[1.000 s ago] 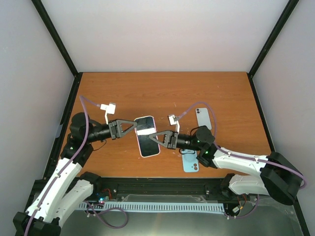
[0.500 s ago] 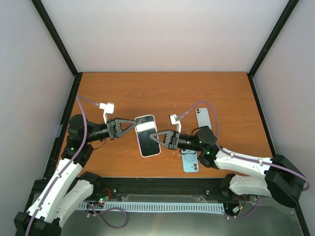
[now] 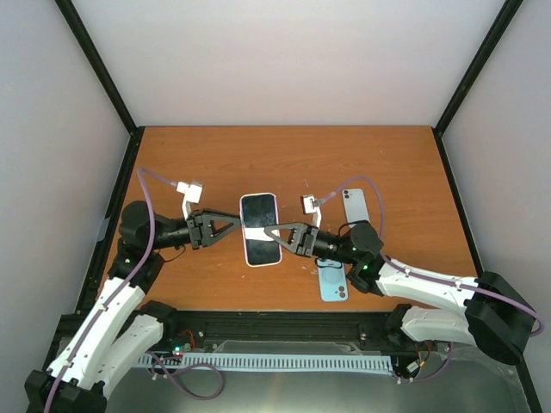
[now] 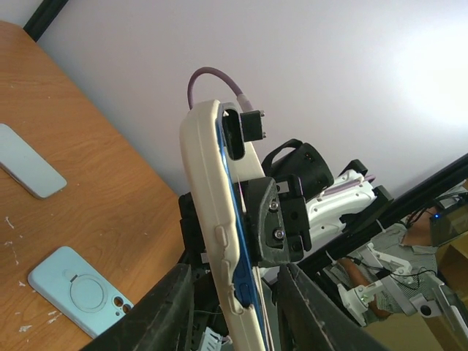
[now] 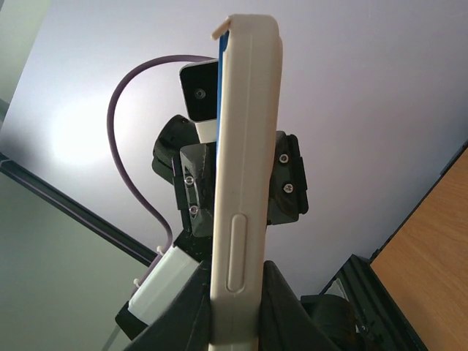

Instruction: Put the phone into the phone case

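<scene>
A cream phone case [image 3: 260, 229] with a blue phone in it is held above the table between the two grippers. My right gripper [image 3: 272, 233] is shut on its right edge; in the right wrist view the fingers [image 5: 274, 300] press both faces of the case [image 5: 245, 146]. My left gripper [image 3: 238, 225] is at its left edge. In the left wrist view my left gripper [image 4: 235, 269] straddles the case [image 4: 208, 197] with a small gap on each side. The blue phone edge [image 4: 246, 274] shows where the case lip stands off.
A light blue case with a ring [image 3: 334, 282] lies flat under the right arm, also in the left wrist view [image 4: 77, 289]. A pale grey-blue phone or case [image 3: 356, 206] lies further back right. The wooden table [image 3: 207, 163] has black frame rails around it.
The cased phone has swung from tilted to upright in the top view and shifted slightly back. The right gripper moved with it; the left one now sits lower on its left edge.
</scene>
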Robot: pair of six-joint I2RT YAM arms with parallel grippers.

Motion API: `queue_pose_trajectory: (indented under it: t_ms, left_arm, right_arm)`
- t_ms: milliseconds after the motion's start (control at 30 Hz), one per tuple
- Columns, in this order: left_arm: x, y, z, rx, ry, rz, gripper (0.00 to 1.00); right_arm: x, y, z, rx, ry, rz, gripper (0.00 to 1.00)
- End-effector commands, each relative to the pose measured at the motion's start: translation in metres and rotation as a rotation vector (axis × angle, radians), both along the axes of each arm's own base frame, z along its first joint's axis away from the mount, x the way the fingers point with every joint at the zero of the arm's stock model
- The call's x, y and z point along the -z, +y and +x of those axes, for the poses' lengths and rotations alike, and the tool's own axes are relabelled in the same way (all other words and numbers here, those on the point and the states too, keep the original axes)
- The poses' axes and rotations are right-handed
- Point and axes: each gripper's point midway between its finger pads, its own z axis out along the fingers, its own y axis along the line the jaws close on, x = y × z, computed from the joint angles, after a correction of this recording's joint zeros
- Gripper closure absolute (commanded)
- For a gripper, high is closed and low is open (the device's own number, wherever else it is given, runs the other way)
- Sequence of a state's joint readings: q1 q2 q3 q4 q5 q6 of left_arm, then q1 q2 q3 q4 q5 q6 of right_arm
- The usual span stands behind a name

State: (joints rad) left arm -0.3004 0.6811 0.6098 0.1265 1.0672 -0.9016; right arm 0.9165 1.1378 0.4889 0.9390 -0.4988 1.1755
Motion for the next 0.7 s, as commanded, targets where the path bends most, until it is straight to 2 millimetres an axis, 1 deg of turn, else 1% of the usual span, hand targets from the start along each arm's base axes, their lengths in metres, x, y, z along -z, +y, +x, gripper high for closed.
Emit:
queue_pose_trajectory:
  t_ms: [0, 67, 133, 267, 333, 433, 467, 567, 667]
  left_arm:
    - [-0.006, -0.001, 0.001, 0.0, -0.054, 0.007, 0.68]
    - [-0.007, -0.001, 0.003, -0.002, -0.056, 0.008, 0.7]
    - [-0.009, -0.002, 0.004, -0.001, -0.064, 0.008, 0.75]
    - [-0.011, -0.002, 0.003, 0.0, -0.094, 0.004, 0.95]
    - [-0.01, -0.002, 0.002, 0.006, -0.11, 0.003, 0.99]
    - [-0.004, -0.001, 0.003, -0.002, -0.126, 0.014, 1.0]
    - [0.0, -0.002, 0.006, -0.008, -0.117, 0.023, 0.99]
    - [0.013, -0.003, 0.011, -0.013, -0.079, 0.043, 0.93]
    - [0.022, -0.003, 0.016, -0.028, -0.046, 0.056, 0.88]
  right_arm:
    - [-0.037, -0.008, -0.007, -0.004, -0.076, 0.103, 0.88]
    - [-0.036, -0.007, -0.008, -0.017, -0.076, 0.099, 0.88]
    - [-0.035, -0.006, -0.01, -0.028, -0.076, 0.096, 0.88]
    - [-0.034, -0.005, -0.012, -0.044, -0.079, 0.093, 0.88]
    - [-0.036, -0.006, -0.016, -0.06, -0.089, 0.101, 0.88]
    - [-0.044, -0.011, -0.023, -0.087, -0.108, 0.149, 0.88]
    - [-0.05, -0.015, -0.027, -0.096, -0.123, 0.186, 0.88]
    - [-0.055, -0.018, -0.032, -0.118, -0.127, 0.212, 0.88]
    - [-0.055, -0.02, -0.033, -0.114, -0.131, 0.207, 0.89]
